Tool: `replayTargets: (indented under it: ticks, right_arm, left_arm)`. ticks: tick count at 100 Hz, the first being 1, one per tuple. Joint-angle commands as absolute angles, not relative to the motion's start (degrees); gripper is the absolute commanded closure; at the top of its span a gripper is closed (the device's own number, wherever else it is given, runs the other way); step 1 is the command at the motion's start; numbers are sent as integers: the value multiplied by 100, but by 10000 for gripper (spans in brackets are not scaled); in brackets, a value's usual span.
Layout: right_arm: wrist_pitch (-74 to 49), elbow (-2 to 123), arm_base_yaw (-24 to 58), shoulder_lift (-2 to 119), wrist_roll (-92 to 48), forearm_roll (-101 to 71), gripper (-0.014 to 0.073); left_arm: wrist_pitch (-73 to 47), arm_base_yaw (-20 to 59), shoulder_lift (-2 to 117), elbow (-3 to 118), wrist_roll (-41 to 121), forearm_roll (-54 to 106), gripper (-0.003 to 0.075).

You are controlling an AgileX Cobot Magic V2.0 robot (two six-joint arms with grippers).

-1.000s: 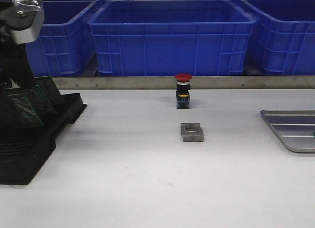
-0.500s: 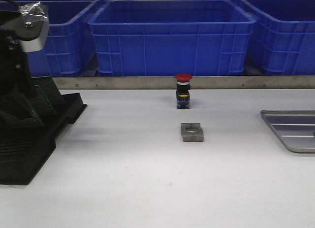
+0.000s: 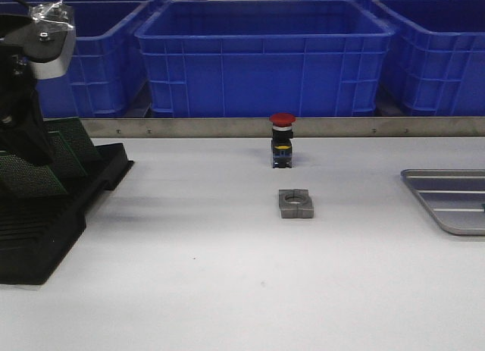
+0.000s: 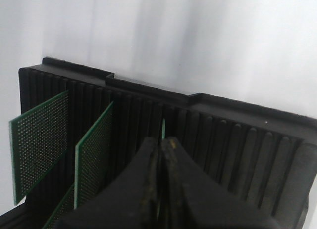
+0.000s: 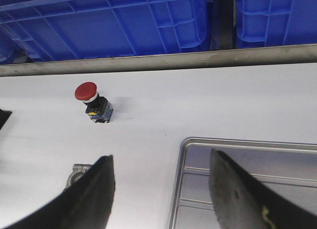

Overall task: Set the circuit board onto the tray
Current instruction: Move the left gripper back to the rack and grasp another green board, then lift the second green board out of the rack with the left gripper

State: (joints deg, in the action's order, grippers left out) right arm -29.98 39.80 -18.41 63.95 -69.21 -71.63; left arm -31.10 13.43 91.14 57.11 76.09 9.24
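Note:
Several green circuit boards stand in the slots of a black rack (image 4: 237, 140) at the table's far left (image 3: 45, 237). My left gripper (image 4: 159, 142) is shut on the thin top edge of one circuit board (image 4: 163, 127), which stands in its slot. Two other boards (image 4: 37, 135) stand beside it. In the front view my left arm (image 3: 19, 101) hangs over the rack. The silver-grey tray (image 3: 447, 203) lies at the far right. My right gripper (image 5: 161, 160) is open and empty, over the tray's left rim (image 5: 247, 142).
A red-capped push button (image 3: 282, 139) stands mid-table, with a grey metal block (image 3: 295, 203) in front of it. Blue bins (image 3: 261, 55) stand behind a metal rail (image 3: 303, 126) at the back.
My left arm has shifted slightly to the right and down over the rack. The right side has not changed.

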Motion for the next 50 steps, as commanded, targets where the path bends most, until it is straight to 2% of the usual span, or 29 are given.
replayTargets:
  ticks: [1,50]
  right_arm:
    - [-2946,4157,-1887,6257,-7008,-7347,153]
    - [-2939,4157,-1887,6257,-7193,-7347,153]
  left_arm:
    - [-3022,1329,8766,5888,7540,983,741]
    - [-3390,1329,7436,5888,7540,1412,741]
